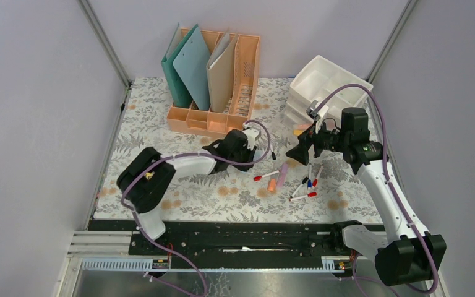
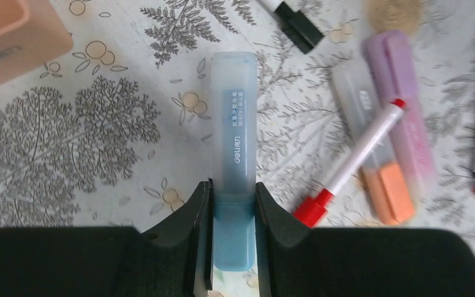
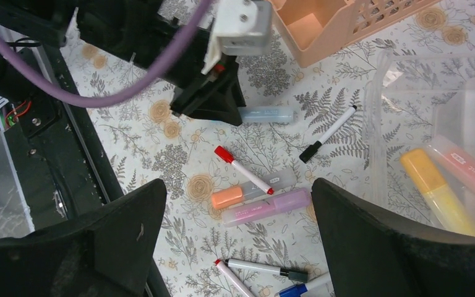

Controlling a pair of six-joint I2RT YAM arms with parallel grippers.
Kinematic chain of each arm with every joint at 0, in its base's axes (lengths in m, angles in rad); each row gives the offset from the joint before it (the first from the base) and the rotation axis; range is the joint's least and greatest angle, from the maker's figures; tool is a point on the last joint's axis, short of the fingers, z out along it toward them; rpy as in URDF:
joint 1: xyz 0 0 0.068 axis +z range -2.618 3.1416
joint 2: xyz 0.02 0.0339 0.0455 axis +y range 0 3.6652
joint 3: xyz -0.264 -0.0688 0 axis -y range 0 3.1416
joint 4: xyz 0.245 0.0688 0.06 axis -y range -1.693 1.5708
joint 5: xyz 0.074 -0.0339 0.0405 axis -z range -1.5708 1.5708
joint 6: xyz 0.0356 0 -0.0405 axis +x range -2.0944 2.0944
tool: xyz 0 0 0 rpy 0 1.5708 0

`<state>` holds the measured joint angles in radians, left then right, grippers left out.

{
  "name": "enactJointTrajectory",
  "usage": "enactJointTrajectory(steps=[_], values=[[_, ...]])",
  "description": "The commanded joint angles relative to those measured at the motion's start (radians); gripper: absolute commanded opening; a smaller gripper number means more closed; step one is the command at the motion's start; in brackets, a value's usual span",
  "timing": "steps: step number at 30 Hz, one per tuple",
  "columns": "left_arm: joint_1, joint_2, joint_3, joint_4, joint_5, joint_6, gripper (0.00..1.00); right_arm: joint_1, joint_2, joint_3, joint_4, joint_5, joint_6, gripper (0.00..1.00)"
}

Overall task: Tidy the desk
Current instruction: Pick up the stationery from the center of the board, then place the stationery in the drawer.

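Left wrist view: left pincer (image 2: 233,198) clamps a blue highlighter (image 2: 234,124) lying mid-frame on the counter (image 2: 68,136). Right pincer (image 3: 238,192) gapes wide, empty. Two highlighters (image 3: 436,192) sit in the clear tray (image 3: 377,93) at right, while most pens (image 3: 244,170) lie scattered.

The desk (image 3: 272,74) holds one blue highlighter (image 3: 266,115), one orange highlighter (image 3: 229,197) and one purple highlighter (image 3: 266,208); the tray (image 3: 402,80) holds two more.
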<state>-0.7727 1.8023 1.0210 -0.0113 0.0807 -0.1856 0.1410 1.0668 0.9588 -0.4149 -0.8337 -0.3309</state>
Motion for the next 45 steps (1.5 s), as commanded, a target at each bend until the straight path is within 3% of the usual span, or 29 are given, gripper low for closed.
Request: enactJointTrajectory(steps=[1,11,14,20,26,36,39,43,45], values=[[0.002,-0.167,-0.115,0.229,0.068,-0.117,0.0,-0.005,0.015,-0.002,0.01,-0.07,0.034,0.94],[0.0,-0.415,-0.467,0.766,0.172,-0.364,0.0,-0.005,0.066,-0.077,0.191,-0.23,0.247,0.93],[-0.01,-0.431,-0.54,0.989,0.191,-0.437,0.0,-0.004,0.083,-0.135,0.335,-0.288,0.422,0.93],[-0.074,-0.387,-0.562,1.168,0.151,-0.499,0.0,-0.004,0.114,-0.245,0.659,-0.322,0.712,0.92],[-0.175,-0.324,-0.506,1.169,-0.031,-0.499,0.0,0.006,0.123,-0.302,0.823,-0.236,0.906,0.91],[-0.267,-0.287,-0.432,1.08,-0.252,-0.47,0.0,0.039,0.121,-0.316,0.823,-0.175,0.929,0.82],[-0.275,-0.275,-0.409,1.055,-0.272,-0.462,0.0,0.06,0.124,-0.31,0.802,-0.16,0.91,0.71],[-0.281,-0.254,-0.381,1.032,-0.269,-0.456,0.0,0.076,0.123,-0.298,0.776,-0.153,0.889,0.49],[-0.284,-0.246,-0.372,1.028,-0.267,-0.452,0.0,0.084,0.125,-0.292,0.763,-0.15,0.879,0.45]])
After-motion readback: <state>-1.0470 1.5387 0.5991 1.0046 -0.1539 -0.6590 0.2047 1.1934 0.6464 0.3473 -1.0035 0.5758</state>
